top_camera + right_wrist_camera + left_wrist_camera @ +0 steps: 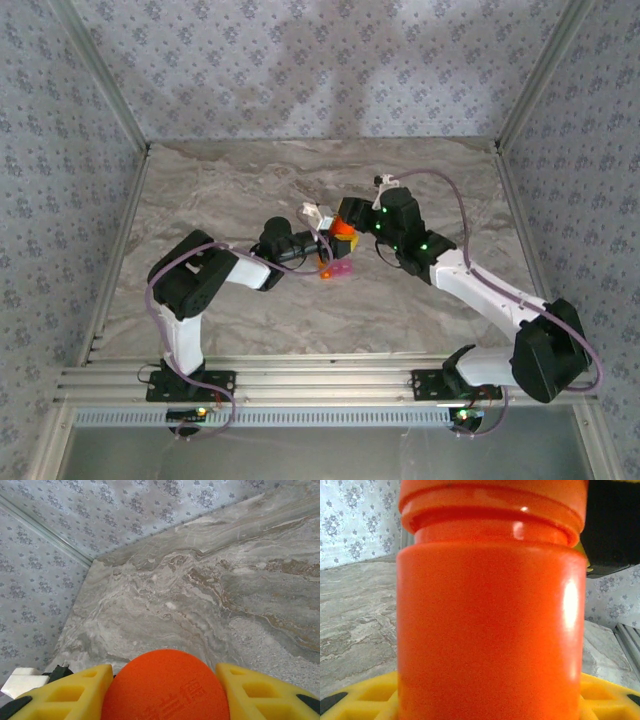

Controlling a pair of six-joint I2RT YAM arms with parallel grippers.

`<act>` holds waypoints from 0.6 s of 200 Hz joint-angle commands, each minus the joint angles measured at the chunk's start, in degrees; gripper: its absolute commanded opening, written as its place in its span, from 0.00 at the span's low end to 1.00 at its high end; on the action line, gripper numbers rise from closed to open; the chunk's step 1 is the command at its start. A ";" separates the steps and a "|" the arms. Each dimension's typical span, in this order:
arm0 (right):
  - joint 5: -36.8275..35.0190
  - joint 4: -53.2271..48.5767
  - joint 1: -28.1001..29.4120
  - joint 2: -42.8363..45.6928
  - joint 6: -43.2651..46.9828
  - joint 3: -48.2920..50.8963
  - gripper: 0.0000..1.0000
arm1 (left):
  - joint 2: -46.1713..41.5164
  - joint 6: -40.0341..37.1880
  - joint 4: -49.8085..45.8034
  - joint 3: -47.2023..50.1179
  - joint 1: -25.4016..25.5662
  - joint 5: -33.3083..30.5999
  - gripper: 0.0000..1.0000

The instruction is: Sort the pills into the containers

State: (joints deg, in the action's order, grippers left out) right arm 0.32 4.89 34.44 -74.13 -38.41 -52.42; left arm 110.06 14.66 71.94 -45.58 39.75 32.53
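- Step in hand, likely: uncapping the orange bottle (490,630), before any sorting.
- Left pincer (320,245) is part-open, clamped round the bottle body.
- Right pincer (165,697) is closed on the cap (165,680).
- Next: twist the cap off while the left holds firm.
- Containers (336,267) sit on the desk (240,190), just beside the bottle.
- Top view places the containers; left wrist view shows the cap seam.

The left arm (185,285) folds at its elbow and reaches right. The right arm (480,285) stretches forward and left to meet it. The left gripper (322,247) clamps 2 yellow fingers (365,695) around an opaque orange cylindrical plastic bottle (490,630). The right gripper (350,225) pinches that bottle's cap.
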 commanded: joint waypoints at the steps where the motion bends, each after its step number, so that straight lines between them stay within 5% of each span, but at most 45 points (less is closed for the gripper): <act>1: 10.43 -5.17 -0.53 -1.29 -0.91 -2.44 0.44 | -0.29 0.73 5.07 -2.56 0.40 -1.42 0.00; 67: 17.43 -14.38 -6.29 3.44 6.79 -7.69 0.74 | -0.20 0.37 4.17 -2.41 0.20 -1.59 0.00; 120: 25.56 -23.55 -11.68 0.44 18.23 -14.00 0.79 | 0.06 0.86 4.30 -2.12 -0.20 -1.08 0.00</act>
State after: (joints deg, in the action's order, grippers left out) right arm 19.03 -12.80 25.50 -71.83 -28.25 -62.50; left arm 110.06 14.68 73.10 -46.48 39.86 31.44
